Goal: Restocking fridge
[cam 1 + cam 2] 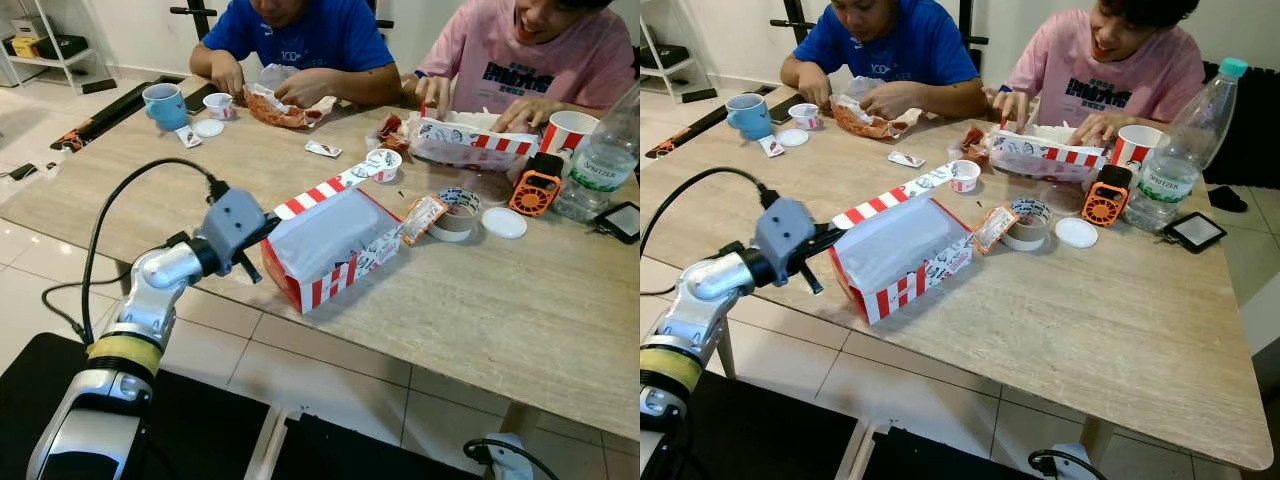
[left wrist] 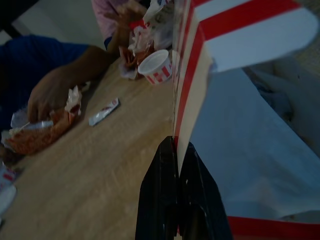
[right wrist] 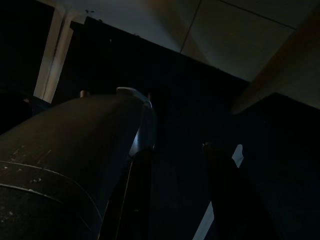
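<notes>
Head views: left gripper [image 1: 262, 238] at left end of far wall of red-striped box [image 1: 330, 250], which sits on wood surface [image 1: 500, 310] w/ two people seated opposite.
L wrist: fingers [image 2: 159, 200] clenched on box wall.
R wrist: dark; right gripper [image 3: 187, 195] fingers spread apart.

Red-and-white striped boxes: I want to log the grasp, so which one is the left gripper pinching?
The open red-and-white striped cardboard box at the table's near edge, lined with white paper; the left gripper is shut on its wall. The other striped box sits before the person in pink.

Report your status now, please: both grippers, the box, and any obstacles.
Left gripper shut on striped box wall. Right gripper open, idle. Tape roll beside box.
</notes>
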Tool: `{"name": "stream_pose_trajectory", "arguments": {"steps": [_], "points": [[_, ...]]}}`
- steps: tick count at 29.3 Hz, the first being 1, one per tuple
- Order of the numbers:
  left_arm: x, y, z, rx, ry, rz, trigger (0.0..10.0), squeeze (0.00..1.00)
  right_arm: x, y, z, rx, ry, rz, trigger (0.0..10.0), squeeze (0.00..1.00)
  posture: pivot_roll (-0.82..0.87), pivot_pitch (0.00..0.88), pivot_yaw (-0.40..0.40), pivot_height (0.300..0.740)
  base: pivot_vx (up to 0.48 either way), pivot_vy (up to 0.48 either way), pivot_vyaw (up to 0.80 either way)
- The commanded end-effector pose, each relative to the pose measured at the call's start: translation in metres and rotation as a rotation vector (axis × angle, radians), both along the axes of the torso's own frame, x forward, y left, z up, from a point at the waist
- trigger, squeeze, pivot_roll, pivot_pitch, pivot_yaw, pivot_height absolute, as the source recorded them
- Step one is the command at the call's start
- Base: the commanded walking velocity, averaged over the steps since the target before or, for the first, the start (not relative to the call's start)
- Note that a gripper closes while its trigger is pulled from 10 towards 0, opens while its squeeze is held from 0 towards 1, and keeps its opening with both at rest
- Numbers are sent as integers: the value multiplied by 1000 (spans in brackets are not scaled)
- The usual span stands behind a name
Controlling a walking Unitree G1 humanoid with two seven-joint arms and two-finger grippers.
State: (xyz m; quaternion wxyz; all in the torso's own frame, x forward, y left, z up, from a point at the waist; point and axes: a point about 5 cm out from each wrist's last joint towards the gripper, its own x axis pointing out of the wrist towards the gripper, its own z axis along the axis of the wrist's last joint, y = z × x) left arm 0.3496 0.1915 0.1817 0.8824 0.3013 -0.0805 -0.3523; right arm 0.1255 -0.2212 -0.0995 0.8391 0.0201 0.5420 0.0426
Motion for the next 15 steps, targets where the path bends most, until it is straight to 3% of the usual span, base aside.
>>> {"name": "stream_pose_trajectory", "arguments": {"steps": [1,7,8,9,10,15], "points": [[3,-10,3,11,-28,-23,10000,0,-2,0,-1,-1,6,-7,10000,0,-54,85,24,740,0,0,0],[6,-14,9,8,-86,-10,10000,0,-5,-2,-1,-4,9,-11,10000,0,-54,89,21,740,0,0,0],[6,-14,9,7,-92,-4,10000,165,-5,-2,-1,-5,11,-12,10000,0,-54,89,21,740,0,0,0],[6,-14,9,7,-92,-4,10000,165,-5,-2,-1,-5,11,-12,10000,0,-54,89,21,740,0,0,0],[6,-13,8,0,-88,1,10000,1000,-5,-2,-1,-5,11,-13,10000,0,-54,95,20,740,0,0,0],[0,-9,7,-97,-44,-30,10000,1000,-4,-2,-1,-5,9,-16,10000,0,-55,92,22,740,0,0,0]]}}
